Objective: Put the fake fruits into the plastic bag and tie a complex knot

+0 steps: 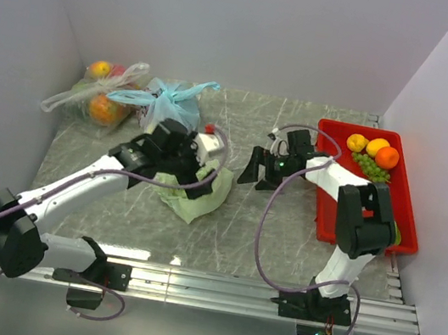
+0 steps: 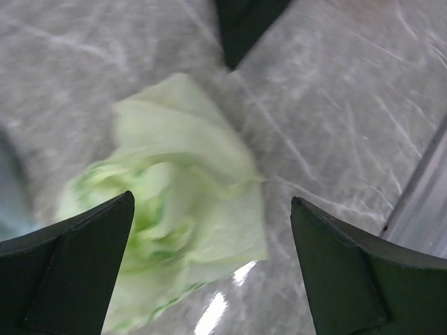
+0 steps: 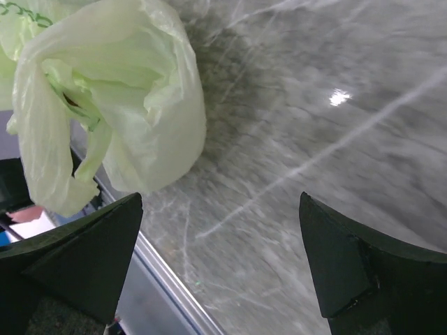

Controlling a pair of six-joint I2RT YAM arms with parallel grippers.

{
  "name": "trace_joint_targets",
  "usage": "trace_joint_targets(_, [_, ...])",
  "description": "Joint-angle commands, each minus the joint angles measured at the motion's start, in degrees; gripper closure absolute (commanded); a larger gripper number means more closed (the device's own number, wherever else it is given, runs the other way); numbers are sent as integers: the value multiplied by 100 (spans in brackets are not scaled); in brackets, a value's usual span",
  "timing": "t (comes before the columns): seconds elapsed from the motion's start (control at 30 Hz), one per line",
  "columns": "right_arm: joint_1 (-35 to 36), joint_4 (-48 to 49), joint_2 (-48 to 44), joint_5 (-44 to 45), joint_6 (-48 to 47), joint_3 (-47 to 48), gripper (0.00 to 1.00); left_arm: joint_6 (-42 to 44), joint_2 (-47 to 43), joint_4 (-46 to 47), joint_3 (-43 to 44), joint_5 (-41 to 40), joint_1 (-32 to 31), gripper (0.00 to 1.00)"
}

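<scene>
Pale green, crumpled and thin, the plastic bag [image 1: 198, 191] lies on the table [image 1: 282, 229] under your left gripper [image 2: 211, 201]; both it and the right gripper [image 3: 221, 199] gape empty. The fake fruits [image 1: 371, 153] sit in the red tray [image 1: 406, 237]. Pinch both layers together and you likely seal the mouth.

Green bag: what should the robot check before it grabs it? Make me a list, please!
1. Is the left gripper open? ok.
2. Is the right gripper open? ok.
3. Is the pale green bag under the left gripper? ok, it shows between the fingers in the left wrist view.
4. Is the bag's mouth open? not ok, the bag is crumpled in a heap.
5. Are the fake fruits waiting in the red tray? ok.
6. Can the handles be found? cannot tell.
</scene>
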Motion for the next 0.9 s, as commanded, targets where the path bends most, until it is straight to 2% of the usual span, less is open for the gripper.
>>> trace_joint_targets(0.0, [244, 569, 188, -356, 443, 138, 0, -252, 76, 631, -215, -413, -548, 1])
trace_joint_targets(0.1, [341, 920, 373, -383, 671, 50, 0, -445, 190, 930, -452, -765, -916, 1])
trace_joint_targets(0.3, [551, 1430, 759, -348, 1067, -11, 0, -806, 541, 1475, -743, -1512, -1181, 1])
trace_joint_targets(0.4, [596, 1658, 1014, -427, 1286, 32, 2, -1139, 857, 1371, -559, -1864, -1182, 13])
trace_joint_targets(0.43, [622, 1721, 1093, -445, 1331, 50, 4, -1210, 1032, 1265, -463, -1926, -1173, 23])
trace_joint_targets(0.5, [649, 1809, 1138, -471, 1358, 59, 12, -1351, 1139, 1151, -269, -1962, -1164, 33])
trace_joint_targets(0.57, [649, 1879, 1208, -645, 1419, 68, 24, -1413, 1122, 1168, -172, -2118, -1138, 46])
trace_joint_targets(0.6, [649, 1975, 1217, -690, 1454, 59, 32, -1422, 1105, 1107, -128, -2068, -1111, 51])
trace_joint_targets(0.63, [649, 2028, 1182, -743, 1454, 50, 44, -1439, 1087, 1045, -58, -2058, -1103, 61])
trace_joint_targets(0.7, [640, 2055, 1103, -796, 1376, 15, 58, -1623, 1087, 878, 197, -1954, -927, 72])
trace_joint_targets(0.73, [649, 2029, 1033, -822, 1297, 15, 83, -1702, 1087, 651, 302, -1848, -831, 84])
trace_joint_targets(0.77, [631, 1924, 989, -814, 1183, 41, 98, -1868, 1061, 553, 547, -1752, -595, 90])
trace_joint_targets(0.87, [526, 1450, 770, -735, 708, 7, 100, -2273, 894, 359, 917, -1085, 135, 95])
